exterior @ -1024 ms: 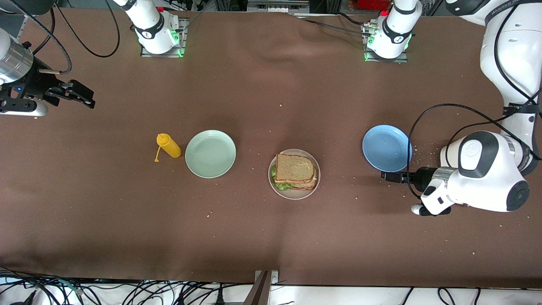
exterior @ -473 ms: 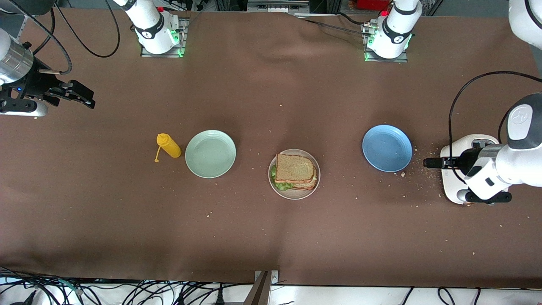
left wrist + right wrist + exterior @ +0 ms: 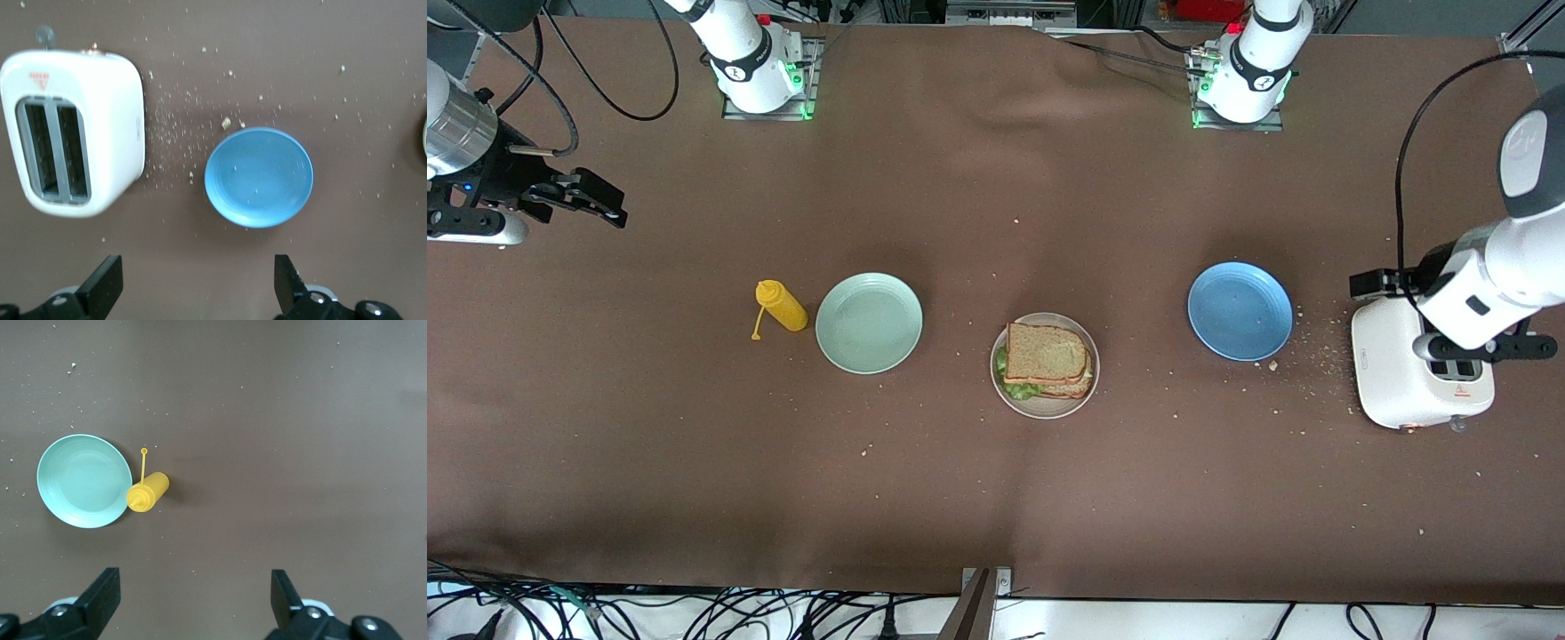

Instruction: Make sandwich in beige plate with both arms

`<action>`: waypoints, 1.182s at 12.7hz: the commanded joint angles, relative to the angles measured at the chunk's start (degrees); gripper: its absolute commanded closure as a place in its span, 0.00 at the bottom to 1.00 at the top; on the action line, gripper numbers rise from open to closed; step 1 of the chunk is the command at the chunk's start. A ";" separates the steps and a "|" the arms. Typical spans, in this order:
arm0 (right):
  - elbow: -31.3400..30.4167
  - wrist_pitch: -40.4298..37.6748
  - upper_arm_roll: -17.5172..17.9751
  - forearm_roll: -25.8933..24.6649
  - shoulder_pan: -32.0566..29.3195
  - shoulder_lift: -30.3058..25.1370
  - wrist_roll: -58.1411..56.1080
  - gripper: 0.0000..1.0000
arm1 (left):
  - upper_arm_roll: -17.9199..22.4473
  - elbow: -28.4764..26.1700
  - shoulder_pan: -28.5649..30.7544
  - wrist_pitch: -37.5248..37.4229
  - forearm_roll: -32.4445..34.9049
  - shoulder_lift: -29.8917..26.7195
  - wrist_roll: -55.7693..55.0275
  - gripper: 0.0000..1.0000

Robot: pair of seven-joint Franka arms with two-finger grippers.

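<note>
Brown cloth covers the table, with crumbs scattered on it, thickest between the blue plate and the toaster. At the middle sits the beige plate, and the sandwich lies on it: a bread slice on top, lettuce showing at its 7 o'clock edge and a second slice underneath. From the beige plate, the mint plate lies at about 10 o'clock toward the right arm's end, with the mustard bottle just beside it, its cap hanging off on a strap. The blue plate lies at about 2 o'clock from the beige plate, and the white toaster stands near it at the left arm's end, slots up. The left gripper hangs over the cloth near the toaster's top edge, fingers spread wide, holding nothing. The right gripper waits over the cloth at its own end, jaws wide apart and empty.
</note>
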 commanded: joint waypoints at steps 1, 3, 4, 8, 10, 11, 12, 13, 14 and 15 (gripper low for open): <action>0.80 -0.26 0.33 0.71 -0.47 0.24 -0.57 0.00 | 7.68 -8.47 -5.01 -3.22 -3.52 -10.64 0.44 0.00; 0.80 -0.26 0.33 0.62 -0.47 0.24 -0.57 0.00 | 9.99 -8.47 -6.61 -5.17 -3.88 -13.63 0.44 0.00; 0.80 -0.26 0.33 0.62 -0.47 0.15 -0.57 0.00 | 9.99 -8.38 -6.61 -5.35 -3.97 -14.43 0.35 0.00; 0.81 -0.26 0.33 0.62 -0.38 0.24 -0.57 0.00 | 10.34 -9.70 -6.79 -3.34 -3.97 -14.44 -0.09 0.00; 0.80 -0.26 0.33 0.62 -0.38 0.24 -0.57 0.00 | 10.35 -9.61 -6.27 -3.07 -3.80 -14.53 -0.27 0.00; 0.80 -0.26 0.33 0.62 -0.38 0.15 -0.57 0.00 | 10.95 -9.61 -6.09 -3.07 -3.80 -14.44 -0.27 0.00; 0.80 -0.26 0.33 0.62 -0.38 0.24 -0.57 0.00 | 12.01 -9.61 -6.17 -2.98 -4.06 -14.35 -0.27 0.00; 0.89 -0.26 0.33 0.62 -0.38 0.24 -0.57 0.00 | 12.02 -9.61 -6.70 -2.89 -3.97 -14.35 -0.35 0.00; 0.81 -0.26 0.33 0.62 -0.38 0.24 -0.57 0.00 | 12.02 -9.52 -6.70 -2.20 -4.06 -14.44 -0.27 0.00; 0.80 -0.26 0.33 0.62 -0.38 0.24 -0.57 0.00 | 12.02 -9.43 -6.70 -1.06 -4.32 -14.35 -0.27 0.00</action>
